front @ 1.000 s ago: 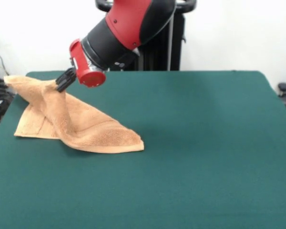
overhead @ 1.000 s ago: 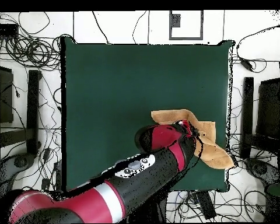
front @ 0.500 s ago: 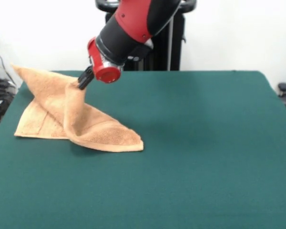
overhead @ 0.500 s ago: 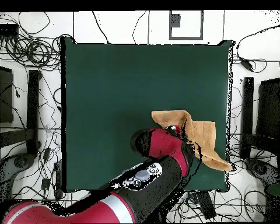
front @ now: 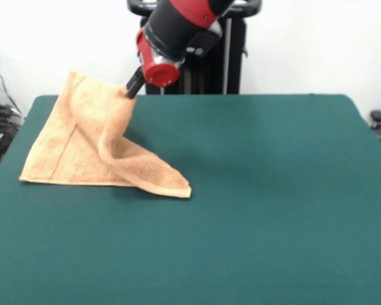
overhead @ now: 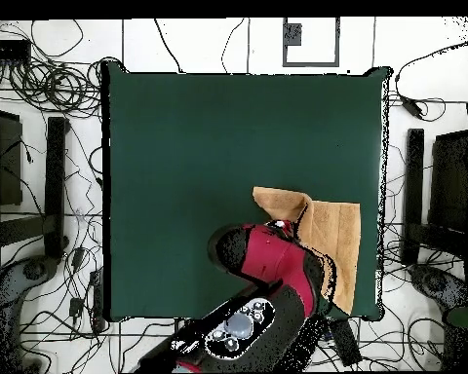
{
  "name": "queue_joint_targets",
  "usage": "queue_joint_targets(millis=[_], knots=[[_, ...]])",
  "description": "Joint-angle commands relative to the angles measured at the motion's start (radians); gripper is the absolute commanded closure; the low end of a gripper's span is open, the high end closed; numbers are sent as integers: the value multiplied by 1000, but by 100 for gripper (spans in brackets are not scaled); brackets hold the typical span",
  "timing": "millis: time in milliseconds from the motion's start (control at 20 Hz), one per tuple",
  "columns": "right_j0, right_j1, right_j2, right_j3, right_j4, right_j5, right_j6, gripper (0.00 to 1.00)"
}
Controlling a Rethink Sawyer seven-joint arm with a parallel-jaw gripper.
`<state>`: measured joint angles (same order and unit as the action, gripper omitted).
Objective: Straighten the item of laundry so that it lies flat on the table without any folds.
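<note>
The orange-tan towel [front: 95, 149] lies at the left of the green table [front: 254, 210] in the front view, its lower edge on the cloth and its top part lifted into a peak. My gripper [front: 132, 84] is shut on the towel's raised edge, well above the table. A fold runs from the grip down to the towel's near right corner. In the overhead view the towel [overhead: 331, 239] shows at the table's right side [overhead: 199, 146], partly hidden by my arm; the gripper itself is hidden there.
The black pedestal [front: 206, 63] stands behind the table's far edge. Cables and dark equipment [overhead: 43, 185] lie on the floor round the table. A dark object [front: 378, 117] sits past the table's right edge.
My gripper has moved right with the towel's edge, towards the pedestal. The towel has been pulled up taller and its lifted corner has come in from the left edge.
</note>
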<state>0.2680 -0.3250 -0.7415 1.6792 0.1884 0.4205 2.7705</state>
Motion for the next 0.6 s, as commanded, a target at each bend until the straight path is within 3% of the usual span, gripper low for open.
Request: queue_joint_targets(millis=[50, 600], knots=[[53, -46, 137, 75, 45, 121, 137, 100], [25, -86, 237, 121, 84, 23, 140, 100]])
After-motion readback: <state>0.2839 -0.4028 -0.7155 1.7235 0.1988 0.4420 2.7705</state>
